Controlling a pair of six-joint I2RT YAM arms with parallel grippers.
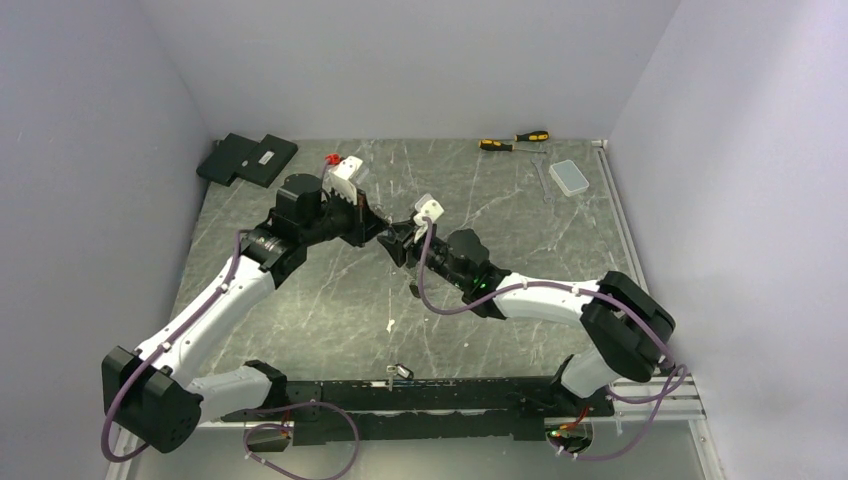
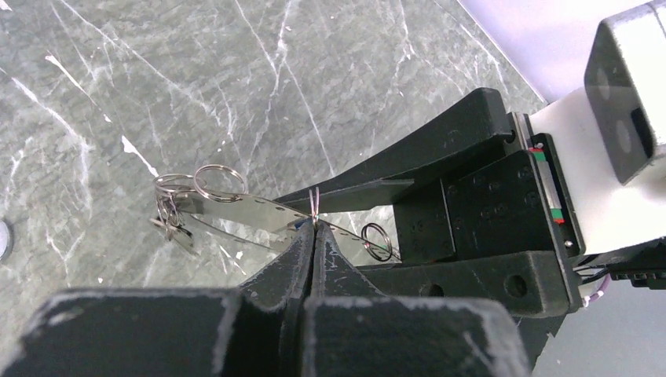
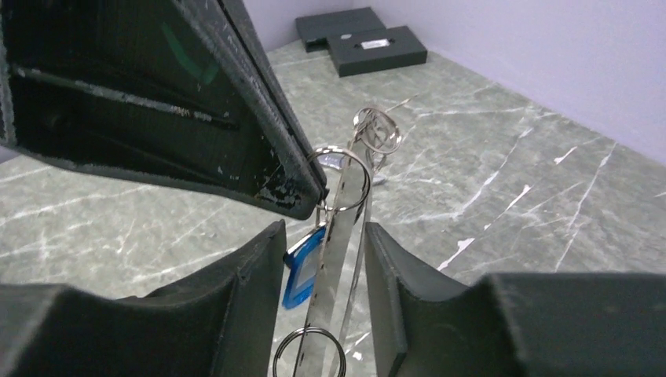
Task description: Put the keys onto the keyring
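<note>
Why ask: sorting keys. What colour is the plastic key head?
The key head is blue; right wrist view.

Bright, even overhead light, soft shadows, pale sheen on table, wrist-view foregrounds soft

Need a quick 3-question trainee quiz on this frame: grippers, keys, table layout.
1. True or false: the left gripper stands open, clear of the keyring.
2. Which colour is the key head hanging between the fingers of the right gripper? A red, B blue, C yellow.
3. Fill in: the screwdrivers lie at the ___ edge of the table, counted from the arm bases (near or far).

Key: 1 false, it is shut, pinching the keyring's thin wire. 2 B. 3 far.
</note>
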